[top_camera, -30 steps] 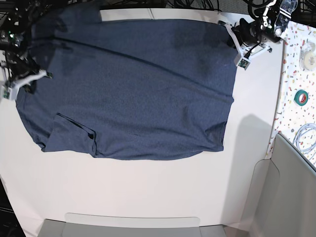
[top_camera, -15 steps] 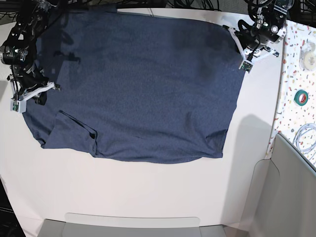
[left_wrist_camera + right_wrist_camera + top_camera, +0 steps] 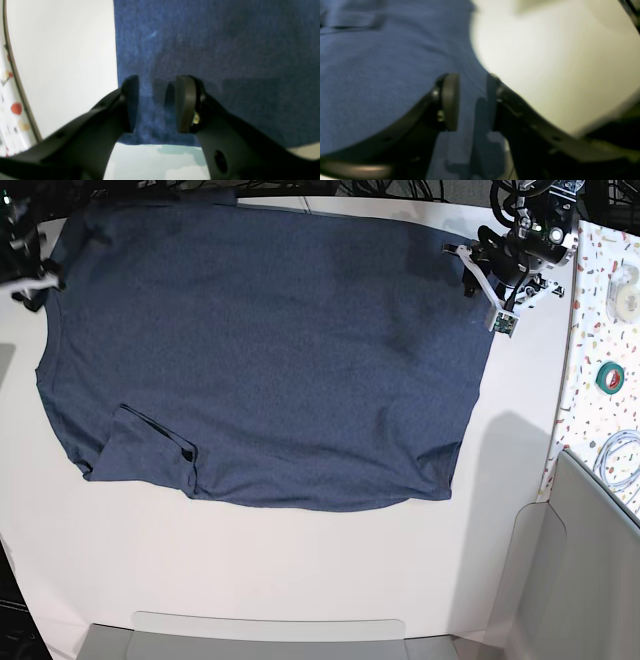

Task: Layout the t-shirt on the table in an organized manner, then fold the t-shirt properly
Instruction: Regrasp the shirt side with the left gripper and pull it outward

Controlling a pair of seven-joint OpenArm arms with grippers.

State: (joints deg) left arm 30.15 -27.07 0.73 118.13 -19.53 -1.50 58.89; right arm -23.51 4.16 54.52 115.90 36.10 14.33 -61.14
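Note:
The dark navy t-shirt (image 3: pixel 270 350) lies spread flat on the off-white table (image 3: pixel 300 570), plain side up, with one sleeve (image 3: pixel 150 448) folded onto the body at the lower left. My left gripper (image 3: pixel 480 285) is at the shirt's far right corner. In the left wrist view it (image 3: pixel 156 105) is open, fingers apart over the fabric (image 3: pixel 225 50) near its hem. My right gripper (image 3: pixel 33 278) is at the shirt's far left edge, mostly out of frame. In the blurred right wrist view it (image 3: pixel 470 102) is open over the fabric (image 3: pixel 370 75) beside bare table (image 3: pixel 545 62).
A narrow speckled surface (image 3: pixel 600 330) runs along the right with a green tape roll (image 3: pixel 611 377), a white roll (image 3: pixel 627 277) and coiled cable (image 3: pixel 620 460). A grey panel (image 3: pixel 590 580) stands at the lower right and a grey strip (image 3: pixel 270 635) at the front edge.
The shirt's far edge is about where it was. The right arm has moved up to the far left corner; the left arm barely shifted.

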